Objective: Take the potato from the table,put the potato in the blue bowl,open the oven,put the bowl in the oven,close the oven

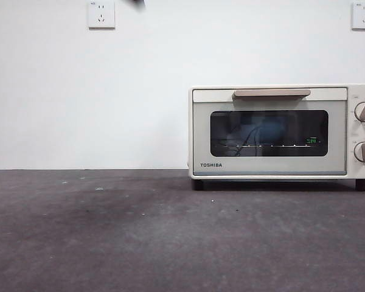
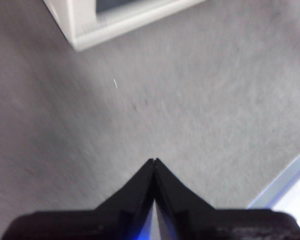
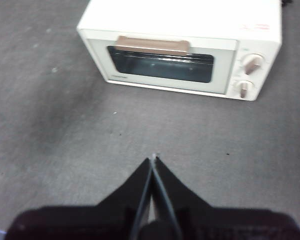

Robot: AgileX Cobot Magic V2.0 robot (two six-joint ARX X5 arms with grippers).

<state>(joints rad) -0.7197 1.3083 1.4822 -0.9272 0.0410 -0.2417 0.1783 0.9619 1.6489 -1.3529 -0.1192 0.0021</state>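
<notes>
Oven point(image 1: 274, 131): door closed, blue bowl point(image 1: 269, 131) dimly visible inside; right gripper point(image 3: 153, 161) faces door, left gripper point(image 2: 154, 162) off its corner, both clenched empty

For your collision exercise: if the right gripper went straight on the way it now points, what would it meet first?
Probably the bare table. The right gripper, jaws shut, points down at it, short of the oven; nothing else lies between. Depth is unclear.

- A bare lab-like test bench, not a kitchen: plain white wall point(image 1: 79, 91) with two sockets point(image 1: 101, 14).
- Lone oven point(image 1: 280, 131) on grey table point(image 1: 140, 237), ahead of the right claw point(image 3: 154, 159).
</notes>
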